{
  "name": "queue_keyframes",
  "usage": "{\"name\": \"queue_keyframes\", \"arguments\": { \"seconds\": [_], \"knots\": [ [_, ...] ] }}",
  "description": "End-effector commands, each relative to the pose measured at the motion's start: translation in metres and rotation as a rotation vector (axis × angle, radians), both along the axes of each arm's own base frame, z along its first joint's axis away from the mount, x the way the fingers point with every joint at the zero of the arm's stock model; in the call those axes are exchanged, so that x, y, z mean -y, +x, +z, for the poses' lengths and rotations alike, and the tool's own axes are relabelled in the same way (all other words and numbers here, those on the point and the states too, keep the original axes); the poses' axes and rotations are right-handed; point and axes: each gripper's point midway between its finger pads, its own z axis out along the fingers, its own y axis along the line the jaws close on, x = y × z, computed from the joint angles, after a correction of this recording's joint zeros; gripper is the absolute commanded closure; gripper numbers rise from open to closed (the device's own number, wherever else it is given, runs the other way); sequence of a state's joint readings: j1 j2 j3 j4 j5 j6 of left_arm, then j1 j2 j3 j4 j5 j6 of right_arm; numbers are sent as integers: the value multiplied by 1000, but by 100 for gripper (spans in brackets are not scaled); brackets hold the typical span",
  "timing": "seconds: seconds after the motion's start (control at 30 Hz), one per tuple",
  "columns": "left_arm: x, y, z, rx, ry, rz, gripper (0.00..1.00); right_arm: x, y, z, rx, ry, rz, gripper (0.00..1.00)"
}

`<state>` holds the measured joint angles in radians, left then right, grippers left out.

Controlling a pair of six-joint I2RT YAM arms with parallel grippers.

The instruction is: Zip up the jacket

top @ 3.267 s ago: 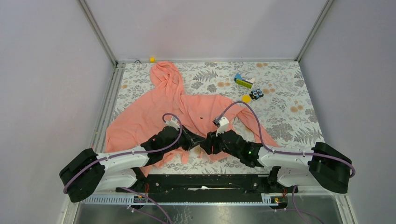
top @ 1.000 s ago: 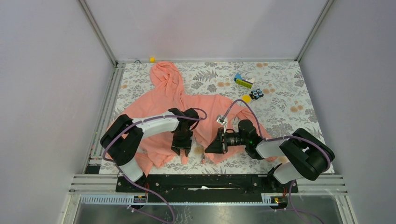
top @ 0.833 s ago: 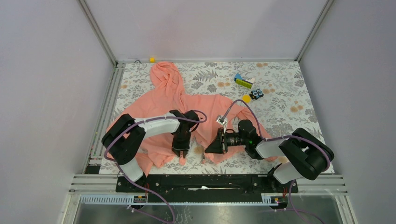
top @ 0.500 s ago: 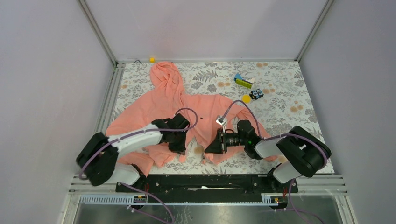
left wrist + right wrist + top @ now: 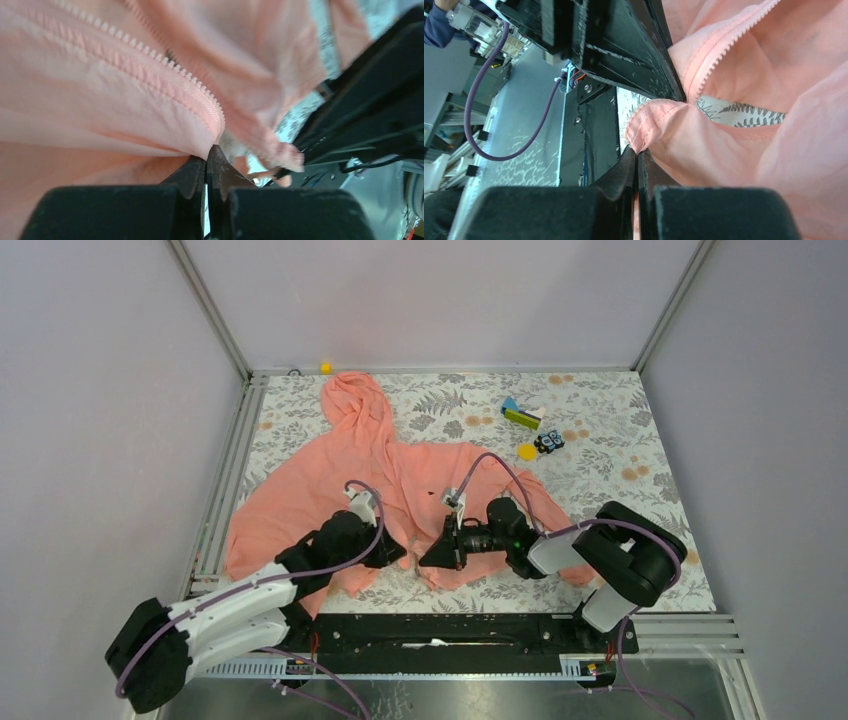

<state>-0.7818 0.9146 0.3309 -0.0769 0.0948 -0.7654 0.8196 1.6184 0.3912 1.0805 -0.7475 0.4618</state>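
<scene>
The salmon-pink jacket (image 5: 300,490) lies spread on the table, hood toward the back, its front open at the near hem. My left gripper (image 5: 398,555) is shut on the jacket fabric at the lower end of one row of zipper teeth (image 5: 150,65); in the left wrist view the jaws (image 5: 207,160) pinch the cloth. Just to its right, my right gripper (image 5: 428,560) is shut on the folded hem corner (image 5: 649,125) of the other front panel, seen in the right wrist view (image 5: 637,152). That panel's zipper teeth (image 5: 719,50) run up beside it. The two grippers nearly touch.
At the back right lie a blue-and-green block (image 5: 521,415), a yellow disc (image 5: 527,451) and a small dark object (image 5: 548,441). A tiny yellow piece (image 5: 325,367) sits at the back edge. A black rail (image 5: 430,630) runs along the near edge.
My left arm swung down and round to the near hem, and its gripper went from open to shut on the fabric. My right gripper shifted a little left, now shut on the hem.
</scene>
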Motion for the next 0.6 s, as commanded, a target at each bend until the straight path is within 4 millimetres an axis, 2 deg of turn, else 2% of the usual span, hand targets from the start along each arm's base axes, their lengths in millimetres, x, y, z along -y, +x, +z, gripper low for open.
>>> {"name": "queue_keyframes", "arguments": {
  "seconds": [0.0,0.1,0.27,0.5,0.57],
  "knots": [
    [15,22,51,278,-170,-26,100,-9,8,21,195,84,28,100],
    [15,17,56,315,-203,-51,100,-7,0,24,237,125,69,100],
    [8,10,69,385,-270,-52,100,-9,-6,36,208,204,83,100],
    [3,5,74,423,-309,-44,100,-6,13,29,192,158,-51,100],
    [4,4,74,425,-317,-52,100,-3,16,33,197,164,-78,100]
  ]
}}
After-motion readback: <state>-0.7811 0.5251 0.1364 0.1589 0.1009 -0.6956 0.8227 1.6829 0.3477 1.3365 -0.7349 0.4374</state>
